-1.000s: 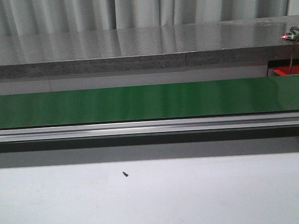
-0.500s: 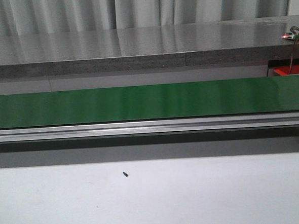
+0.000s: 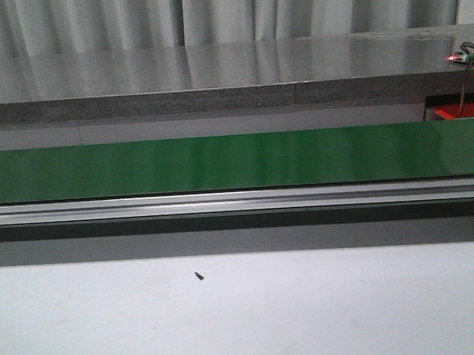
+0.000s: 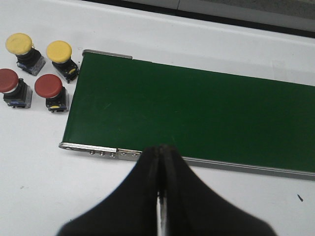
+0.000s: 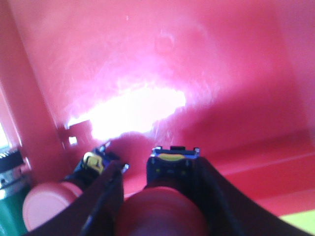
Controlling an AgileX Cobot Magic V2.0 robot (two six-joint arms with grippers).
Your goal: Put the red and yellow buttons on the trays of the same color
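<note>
While my right gripper (image 5: 155,196) is clamped on a red button (image 5: 160,214) low inside the red tray (image 5: 147,73), I'd settle it beside the other red button (image 5: 47,209) lying there, then let go only once it rests flat. My left gripper (image 4: 160,157) hangs with its jaws pressed together on nothing, above the green belt (image 4: 197,118), near two yellow buttons (image 4: 59,51) and two more red ones (image 4: 48,86) waiting on the white table (image 4: 39,187).

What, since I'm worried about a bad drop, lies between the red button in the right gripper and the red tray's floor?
Nothing visible does. The red button held in the right gripper faces bare floor of the red tray. A second red button lies off to one side, near the tray's wall.
</note>
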